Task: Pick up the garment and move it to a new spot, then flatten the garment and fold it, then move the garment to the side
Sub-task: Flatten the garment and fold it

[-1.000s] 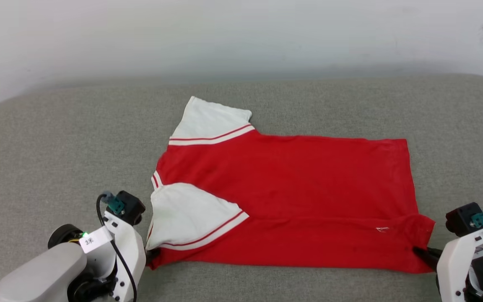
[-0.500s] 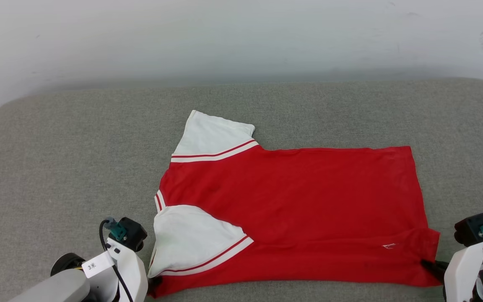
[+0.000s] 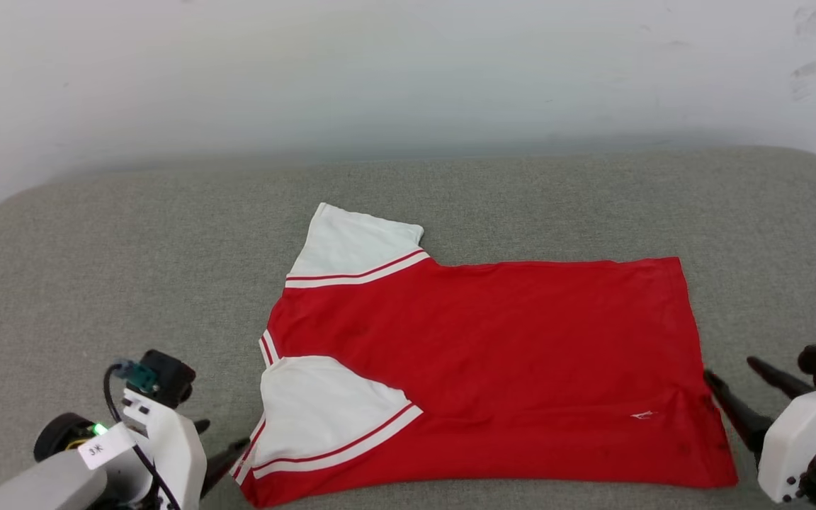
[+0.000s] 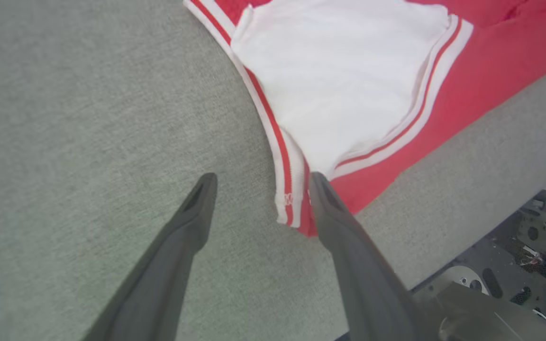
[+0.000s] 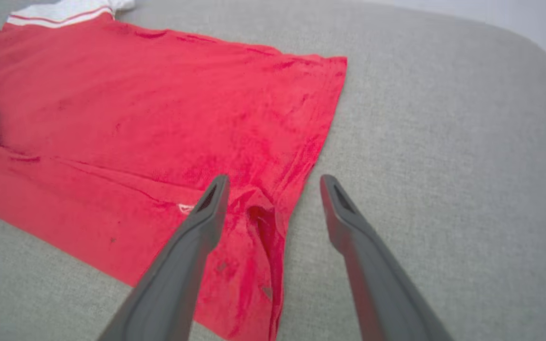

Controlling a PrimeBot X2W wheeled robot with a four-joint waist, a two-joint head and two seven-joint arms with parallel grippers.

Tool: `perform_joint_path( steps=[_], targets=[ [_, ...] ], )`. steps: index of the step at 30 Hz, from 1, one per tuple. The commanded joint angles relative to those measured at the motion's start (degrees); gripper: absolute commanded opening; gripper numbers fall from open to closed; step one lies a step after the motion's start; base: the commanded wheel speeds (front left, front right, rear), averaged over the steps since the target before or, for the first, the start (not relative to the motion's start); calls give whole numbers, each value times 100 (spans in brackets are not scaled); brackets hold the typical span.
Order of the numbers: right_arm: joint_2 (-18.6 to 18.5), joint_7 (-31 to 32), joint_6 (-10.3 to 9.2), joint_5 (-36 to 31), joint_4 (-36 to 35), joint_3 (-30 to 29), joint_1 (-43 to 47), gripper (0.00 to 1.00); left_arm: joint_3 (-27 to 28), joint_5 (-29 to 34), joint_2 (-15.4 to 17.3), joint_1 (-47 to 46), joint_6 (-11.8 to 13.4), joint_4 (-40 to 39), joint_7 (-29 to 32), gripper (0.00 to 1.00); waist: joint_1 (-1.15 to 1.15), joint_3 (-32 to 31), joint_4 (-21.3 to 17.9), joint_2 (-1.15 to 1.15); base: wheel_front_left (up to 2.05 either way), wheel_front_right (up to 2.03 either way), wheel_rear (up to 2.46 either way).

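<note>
On the grey padded surface, the garment lies spread flat, red body to the right and white sleeves to the left. Both near corners, pinched a second ago, are now let go. The left gripper stands with fingers spread astride the striped sleeve corner. The right gripper is likewise released, its fingers apart around the rumpled hem corner.

Bright, even indoor light with no glare. In the head view, a soft grey shadow band lies where the white wall meets the grey padded surface. That view is sharp. The wrist views bow at their edges. There the left end effector and right end effector blur near the lens, and the garment looks smeared.
</note>
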Motion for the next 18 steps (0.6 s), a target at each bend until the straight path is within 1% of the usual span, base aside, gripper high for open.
perform_joint_path(
  steps=[1,4,8,12,15,18],
  targets=[
    [105,-279,-5,-142,-100,-230,21,100,128,6,98,-91,62,-116,-135,100,0,-33,-26,0,0,0,0],
    [322,-673,-5,-467,-316,-584,46,100,322,127,188,-273,162,-279,-414,100,0,-49,-85,0,0,0,0],
    [708,-999,-5,-905,-757,-1048,59,100,531,326,206,-537,284,-317,-750,100,0,-9,-228,0,0,0,0],
    [1157,-1158,-5,-1330,-1269,-1487,157,100,751,449,114,-968,352,-197,-920,100,0,121,-366,0,0,0,0],
    [1412,-1170,-5,-1568,-1690,-1670,205,100,849,560,15,-1357,358,16,-877,100,0,325,-498,0,0,0,0],
    [1569,-1105,-5,-1775,-2000,-1726,224,100,943,531,-102,-1814,261,263,-681,100,0,630,-658,0,0,0,0]
  ],
)
